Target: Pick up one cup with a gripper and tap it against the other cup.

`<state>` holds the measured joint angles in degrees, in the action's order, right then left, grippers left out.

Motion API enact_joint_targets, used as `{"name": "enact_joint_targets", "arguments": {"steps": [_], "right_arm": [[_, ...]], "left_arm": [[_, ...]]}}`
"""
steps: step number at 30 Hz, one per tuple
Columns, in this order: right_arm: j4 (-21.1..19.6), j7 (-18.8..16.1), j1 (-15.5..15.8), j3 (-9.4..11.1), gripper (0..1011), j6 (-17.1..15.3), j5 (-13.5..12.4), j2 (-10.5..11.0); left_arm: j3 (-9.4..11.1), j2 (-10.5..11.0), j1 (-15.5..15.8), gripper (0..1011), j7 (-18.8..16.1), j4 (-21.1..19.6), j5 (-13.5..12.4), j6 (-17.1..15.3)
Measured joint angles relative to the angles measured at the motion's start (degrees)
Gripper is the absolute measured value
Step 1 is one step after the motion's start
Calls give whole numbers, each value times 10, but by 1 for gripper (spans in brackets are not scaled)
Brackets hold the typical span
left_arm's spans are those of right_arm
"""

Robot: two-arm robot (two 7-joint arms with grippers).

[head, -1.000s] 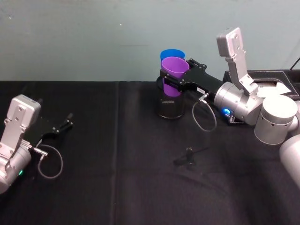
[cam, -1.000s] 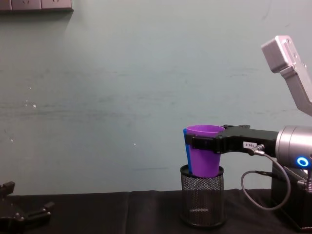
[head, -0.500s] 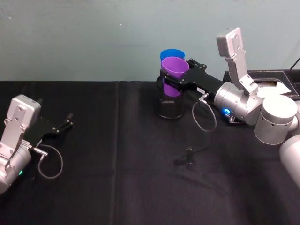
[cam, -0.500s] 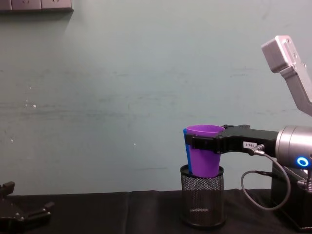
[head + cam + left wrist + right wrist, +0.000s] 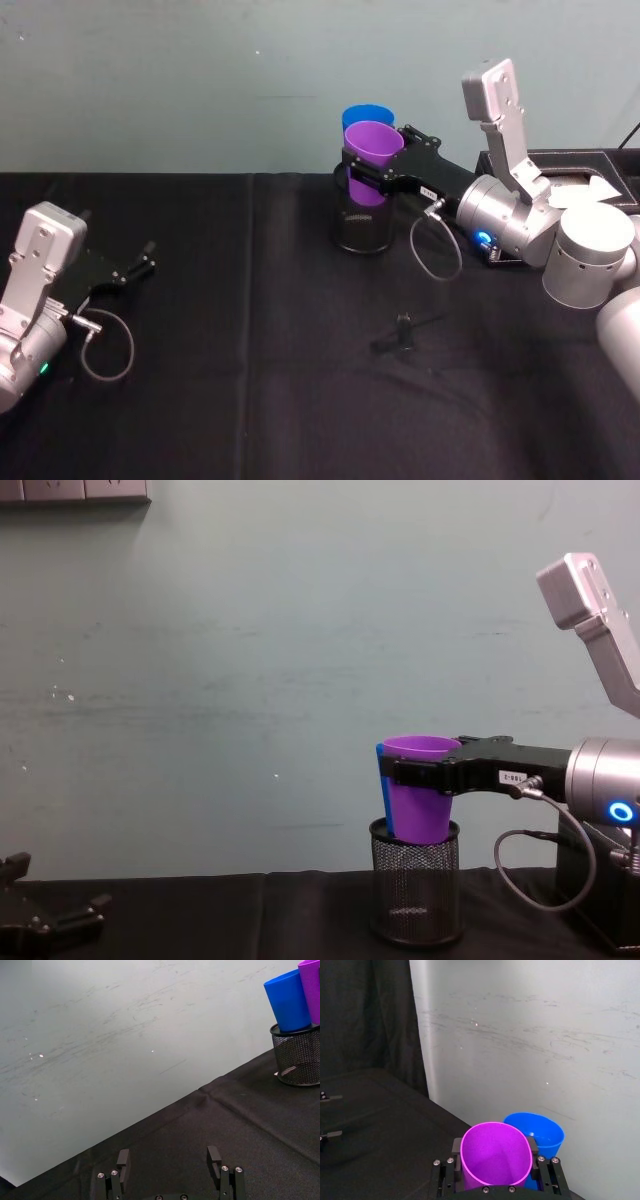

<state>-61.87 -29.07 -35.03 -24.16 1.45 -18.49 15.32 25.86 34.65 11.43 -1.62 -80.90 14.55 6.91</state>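
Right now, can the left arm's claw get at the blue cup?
Probably, if it stretches that far: bare cloth lies between the left claw and the blue cup, exposed above the mesh holder. The purple cup, in the right claw, crowds its other side.

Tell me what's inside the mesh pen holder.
The lower ends of the purple cup and blue cup; the right gripper grips the purple one. The holder's floor is hidden.

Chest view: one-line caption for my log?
Right hand shut on the purple cup, its base inside the mesh holder beside the blue cup; left hand idle.
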Motion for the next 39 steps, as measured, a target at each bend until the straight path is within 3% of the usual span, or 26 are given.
{"name": "enact_joint_targets", "arguments": {"steps": [39], "right_arm": [[0,0,0,0,739,0,0,0]], "left_arm": [[0,0,0,1000,0,0,0,0]]}}
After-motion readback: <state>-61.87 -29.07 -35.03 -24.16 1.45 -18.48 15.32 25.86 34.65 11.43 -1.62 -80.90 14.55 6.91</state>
